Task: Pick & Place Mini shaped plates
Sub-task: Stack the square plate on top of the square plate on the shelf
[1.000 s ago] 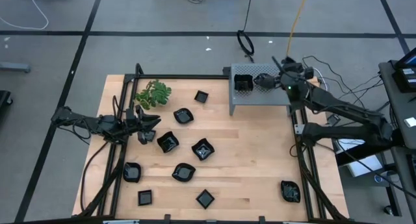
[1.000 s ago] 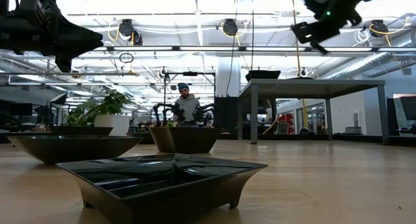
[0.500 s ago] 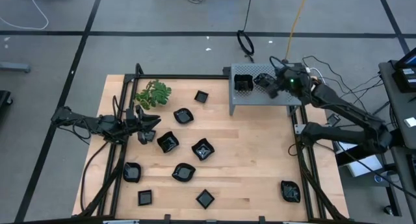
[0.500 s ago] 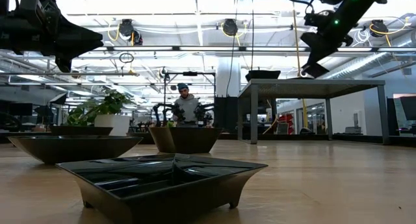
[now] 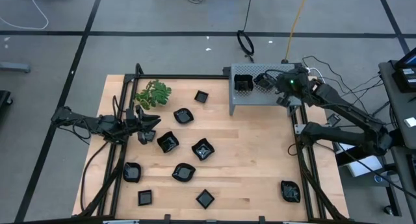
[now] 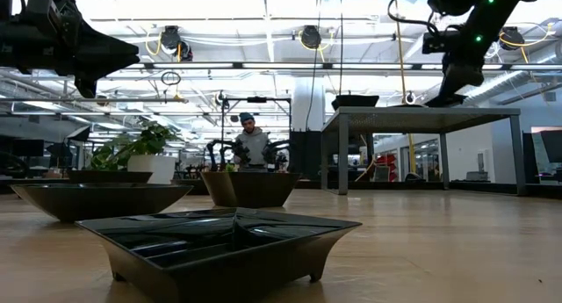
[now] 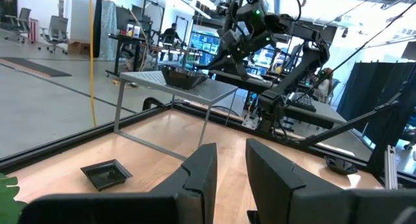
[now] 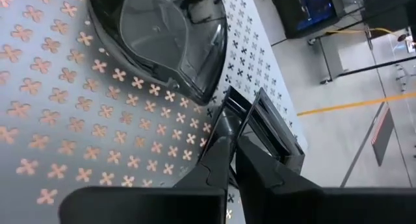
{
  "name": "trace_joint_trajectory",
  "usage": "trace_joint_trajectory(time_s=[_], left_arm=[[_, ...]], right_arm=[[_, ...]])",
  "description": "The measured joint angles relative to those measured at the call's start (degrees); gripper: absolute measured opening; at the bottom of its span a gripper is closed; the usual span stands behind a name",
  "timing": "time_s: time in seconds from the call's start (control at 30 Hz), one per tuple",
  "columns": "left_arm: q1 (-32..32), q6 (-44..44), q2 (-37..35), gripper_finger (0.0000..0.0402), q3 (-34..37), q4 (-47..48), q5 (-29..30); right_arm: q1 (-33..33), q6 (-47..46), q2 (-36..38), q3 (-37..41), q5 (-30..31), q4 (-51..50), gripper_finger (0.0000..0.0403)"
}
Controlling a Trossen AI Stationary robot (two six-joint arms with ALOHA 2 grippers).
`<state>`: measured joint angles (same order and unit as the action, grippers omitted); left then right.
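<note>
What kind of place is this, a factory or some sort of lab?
Probably a big open robotics lab or workshop. A wooden table with two robot arms stands on a grey floor marked with tape, and behind it are more workbenches, screens and exposed ceiling pipes.

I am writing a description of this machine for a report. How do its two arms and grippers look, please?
Both arms are dark, nearly black, built of slim jointed segments with black cables running along them. The left gripper ends in two flat, angular dark fingers. The right gripper has the same dark, blade-like fingers, and a small green light glows near its wrist.
</note>
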<state>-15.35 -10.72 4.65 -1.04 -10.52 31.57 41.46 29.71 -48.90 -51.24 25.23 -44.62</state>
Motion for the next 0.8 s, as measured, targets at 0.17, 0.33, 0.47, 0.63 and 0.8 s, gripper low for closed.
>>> trace_joint_trajectory(time_s=[0.17,0.33,0.47,0.63,0.8], left_arm=[[0.00,0.00,-0.01,0.0086,0.00,0.01,0.00],[0.00,0.01,0.00,0.0086,0.01,-0.01,0.00],[0.00,0.00,0.00,0.0086,0.01,0.01,0.00],[0.00,0.00,-0.01,0.0086,0.00,-0.01,0.00],[0.01,0.00,0.01,0.0086,0.02,0.00,0.00]], right_arm=[[1.03,2.18,0.00,0.00,0.04,0.24,0.0009],[1.06,8.65,0.00,0.00,-0.02,0.22,0.0009],[1.06,13.12,0.00,0.00,-0.02,0.22,0.0009],[1.06,14.69,-0.25,0.00,-0.04,0.24,0.0009],[1.06,14.69,-1.82,0.02,-0.04,0.59,0.0009]])
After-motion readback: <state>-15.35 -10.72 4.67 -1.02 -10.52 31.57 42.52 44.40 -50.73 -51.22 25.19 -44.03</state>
